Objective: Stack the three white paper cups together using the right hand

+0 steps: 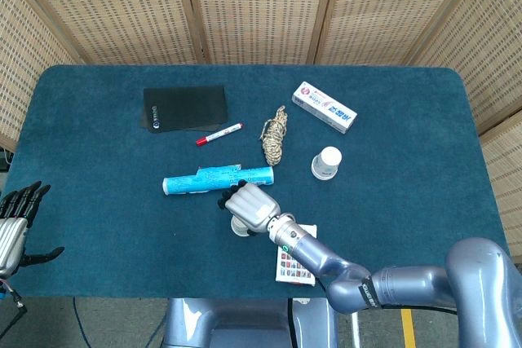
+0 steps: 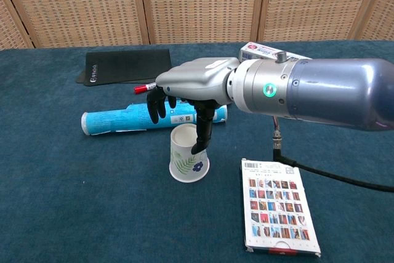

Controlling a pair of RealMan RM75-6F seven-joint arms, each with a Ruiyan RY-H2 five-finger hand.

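Teal-cloth table point(image 1: 424, 128), wicker screens point(image 1: 253, 6) behind.
Right hand point(image 2: 184, 87) hovered spread, empty, over an upturned paper cup point(image 2: 188, 153); left hand point(image 1: 16, 222) idle, fingers apart, at the table's edge.

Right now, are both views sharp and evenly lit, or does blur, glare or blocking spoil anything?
Head view: even light, sharp, no glare; the right hand covers most of the near cup. Chest view: sharp, soft shadows only; the right arm fills the right side and hides the far cup, which the head view shows; a green light glows on the wrist.
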